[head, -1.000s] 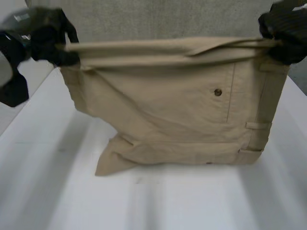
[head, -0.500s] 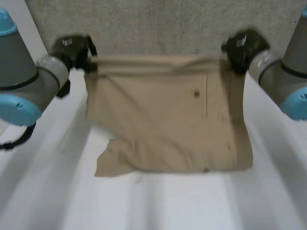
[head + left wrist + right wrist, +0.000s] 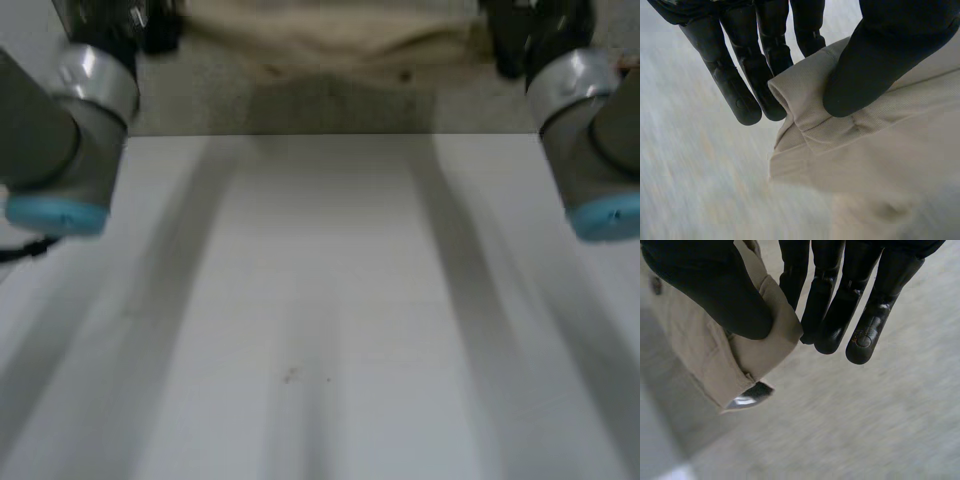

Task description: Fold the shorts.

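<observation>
The shorts (image 3: 340, 40) are held clear of the table (image 3: 320, 300), stretched between the two hands past its far edge and above the grey floor (image 3: 330, 110); no part of the cloth is seen to rest on the table top. The span is noted to sag in the middle. In the left wrist view, one upper corner is pinched by the left hand (image 3: 885, 55), thumb pressed on the outer face against straight fingers behind the fold. The opposite corner is pinched in the same manner by the right hand (image 3: 715, 285), thumb on the cloth and fingers straight behind it. Risk is judged as follows: each hold is made on a small area of a corner only, so a slip at either thumb would drop that side, and the shorts would land on the floor instead of the table. Uneven carriage of the two corners would lay the cloth down skewed or creased, spoiling the fold. Both arms are extended well forward, the left toward the far left corner and the right toward the far right corner, with the hands at like height.
</observation>
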